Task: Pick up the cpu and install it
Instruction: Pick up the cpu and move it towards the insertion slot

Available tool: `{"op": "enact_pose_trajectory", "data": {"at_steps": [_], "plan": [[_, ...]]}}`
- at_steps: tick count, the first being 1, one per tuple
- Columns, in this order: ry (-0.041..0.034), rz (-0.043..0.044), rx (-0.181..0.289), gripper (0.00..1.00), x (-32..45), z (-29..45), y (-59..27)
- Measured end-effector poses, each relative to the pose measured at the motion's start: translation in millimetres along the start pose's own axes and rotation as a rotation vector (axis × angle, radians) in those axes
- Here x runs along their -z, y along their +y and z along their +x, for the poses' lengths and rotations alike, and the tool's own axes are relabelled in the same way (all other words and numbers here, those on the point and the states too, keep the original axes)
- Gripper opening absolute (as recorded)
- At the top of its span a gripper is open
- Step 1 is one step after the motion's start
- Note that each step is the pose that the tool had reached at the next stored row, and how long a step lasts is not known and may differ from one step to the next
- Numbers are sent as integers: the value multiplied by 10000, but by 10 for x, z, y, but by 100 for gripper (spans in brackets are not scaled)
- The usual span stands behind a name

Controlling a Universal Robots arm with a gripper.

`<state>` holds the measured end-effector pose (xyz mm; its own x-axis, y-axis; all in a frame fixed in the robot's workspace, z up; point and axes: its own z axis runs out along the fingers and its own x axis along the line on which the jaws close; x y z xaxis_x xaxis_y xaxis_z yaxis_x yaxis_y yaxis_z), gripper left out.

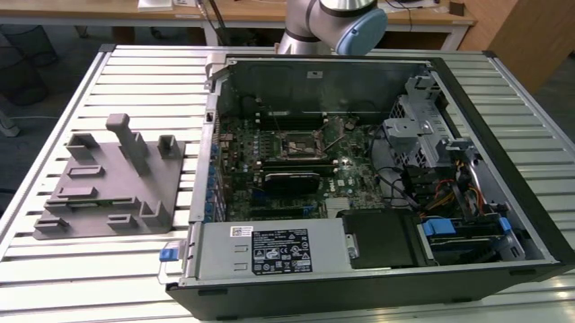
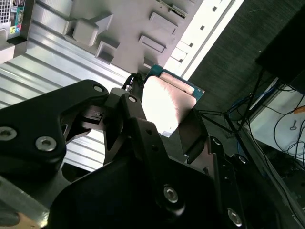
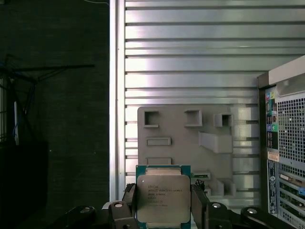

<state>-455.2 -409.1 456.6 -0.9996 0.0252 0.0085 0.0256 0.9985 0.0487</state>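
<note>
Hand (image 3: 163,211) first: closed on the cpu (image 3: 163,198), one dark finger (image 3: 129,202) on each of two opposite edges, jaws only as far apart as the chip is wide. In the first wrist view the cpu's silvery metal top faces the camera, with a thin green rim showing around it. In the second wrist view the same cpu (image 2: 167,102) catches a bright glare, and the black linkages of the hand (image 2: 164,117) close in on it from both sides.

Beyond the chip lies the grey plastic tray (image 3: 181,129), flat on the slatted metal surface (image 3: 190,47), well apart from the cpu. The hand holds the chip in the air, touching neither tray nor surface. The tray's recesses and raised blocks show in both wrist views. Next to the tray is a corner of the open computer case (image 3: 286,143), and past the edge of the surface is dark floor (image 3: 57,95).

In the exterior view the tray (image 1: 99,182) sits toward the exterior view's left on the surface (image 1: 144,74), posts upright. The case (image 1: 485,101) lies on its side just beside it, panel off. Inside is the motherboard (image 1: 269,134), with the square metal-framed socket (image 1: 299,143) near its middle — and a power supply (image 1: 269,252) along the near wall. Furthest back, the robot arm (image 1: 328,20) rises behind the case.
</note>
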Motion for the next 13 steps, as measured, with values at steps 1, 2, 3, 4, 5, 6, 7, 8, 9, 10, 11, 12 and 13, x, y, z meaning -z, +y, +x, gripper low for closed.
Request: {"op": "enact_pose_trajectory", "data": {"at_steps": [1,2,3,4,5,6,7,8,9,10,11,12,13], "plan": [[2,1,1,54,0,-11,0],[2,0,0,54,0,-31,1],[1,-1,0,54,-1,-51,1],[1,-1,1,54,-2,-73,1],[0,0,1,54,-4,-99,2],[1,0,1,54,-5,-128,2],[1,0,0,54,-8,-170,3],[1,-1,0,54,-13,-213,4],[0,-1,1,54,-21,-254,5],[0,-1,1,54,-30,-299,5],[0,-1,1,54,-40,-344,6],[1,-1,1,54,-49,-389,7],[1,0,0,54,-59,-434,8]]}}
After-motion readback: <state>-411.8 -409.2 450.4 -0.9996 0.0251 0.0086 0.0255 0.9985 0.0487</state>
